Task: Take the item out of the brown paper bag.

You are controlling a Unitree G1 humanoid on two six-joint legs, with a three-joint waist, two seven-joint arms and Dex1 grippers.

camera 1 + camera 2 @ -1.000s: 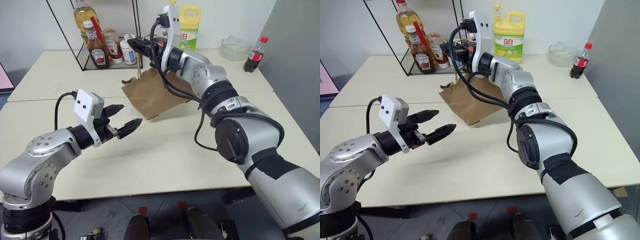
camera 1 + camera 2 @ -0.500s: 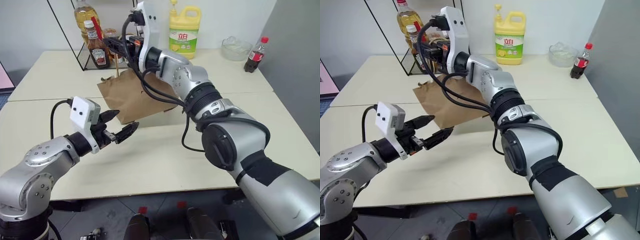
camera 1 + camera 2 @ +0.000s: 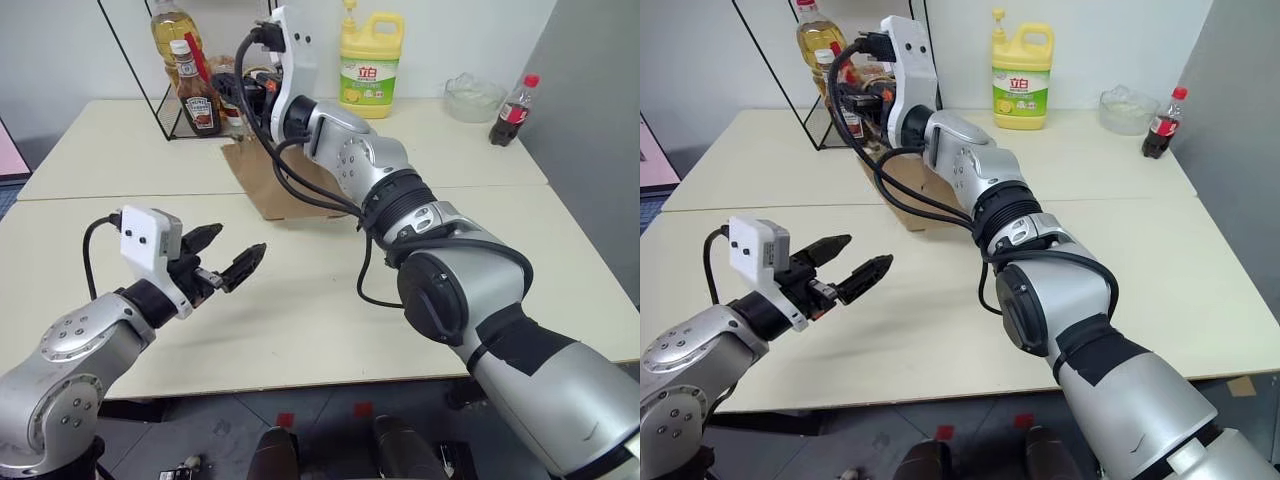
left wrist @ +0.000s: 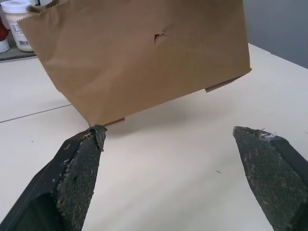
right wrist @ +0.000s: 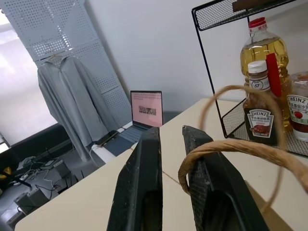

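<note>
The brown paper bag (image 3: pixel 272 186) hangs just off the table (image 3: pixel 330 300) near the wire rack, and its shadow lies under it. My right gripper (image 5: pixel 169 130) is up at the bag's top, shut on a twisted cord handle (image 5: pixel 231 149) that loops across one finger. My left gripper (image 3: pixel 238 242) is open and level, low over the table in front of the bag and apart from it. In the left wrist view the bag's creased side (image 4: pixel 144 53), with a small tear, hangs between and beyond the open fingers. The item is hidden.
A black wire rack (image 3: pixel 160 110) at the back left holds an oil bottle, ketchup bottles (image 3: pixel 196 98) and jars. A yellow detergent jug (image 3: pixel 367 62), a glass bowl (image 3: pixel 472 95) and a cola bottle (image 3: pixel 511 108) stand along the table's far edge.
My right gripper has carried the bag left toward the rack, and the bag still shows its broad side. My left gripper has drawn back a little toward the lower left.
</note>
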